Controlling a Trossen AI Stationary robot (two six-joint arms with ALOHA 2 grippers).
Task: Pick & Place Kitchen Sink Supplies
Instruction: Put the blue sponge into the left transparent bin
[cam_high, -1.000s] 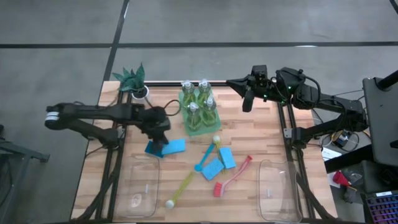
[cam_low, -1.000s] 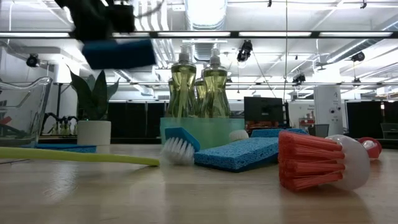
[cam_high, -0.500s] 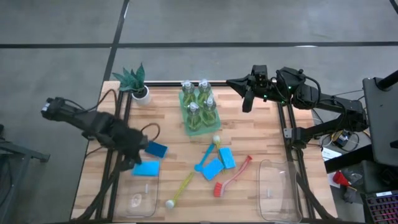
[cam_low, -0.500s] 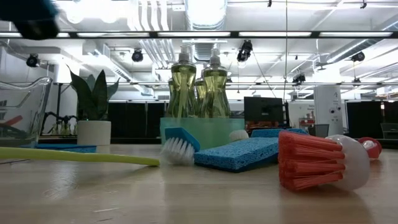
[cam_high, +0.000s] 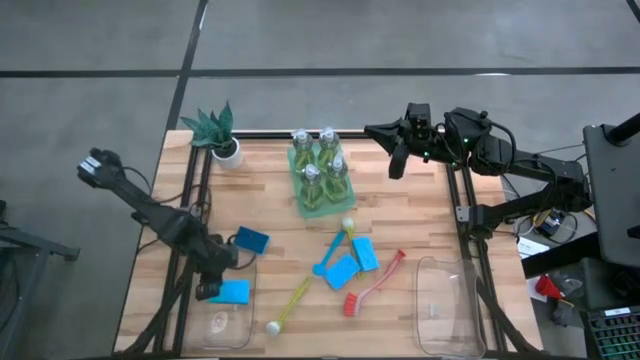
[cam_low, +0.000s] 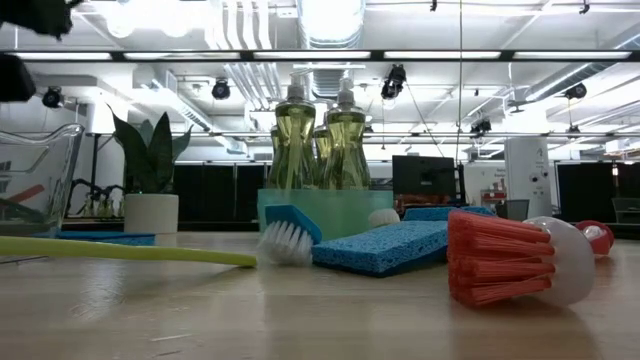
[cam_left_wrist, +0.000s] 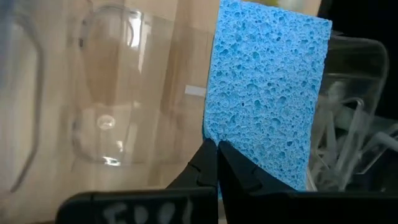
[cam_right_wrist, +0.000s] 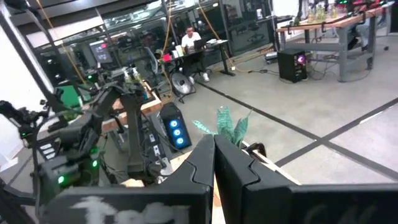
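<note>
Blue sponge (cam_high: 232, 291) pinched between the pressed-together fingers of the left gripper (cam_high: 214, 289), held over the left clear bin (cam_high: 225, 322) at the table's near left corner. Nearby, a second blue sponge (cam_high: 251, 240) on the wood. Mid-table, a yellow brush (cam_high: 289, 304), red brush (cam_high: 371, 287), blue brush (cam_high: 331, 253) and two more sponges (cam_high: 351, 262) lying clustered. Farther back, four soap bottles (cam_high: 319, 160) upright in the green tray (cam_high: 322, 198); potted plant (cam_high: 217, 130) at the far left corner. Right gripper (cam_high: 397, 160) parked, fingers closed, raised over the far right part of the table.
</note>
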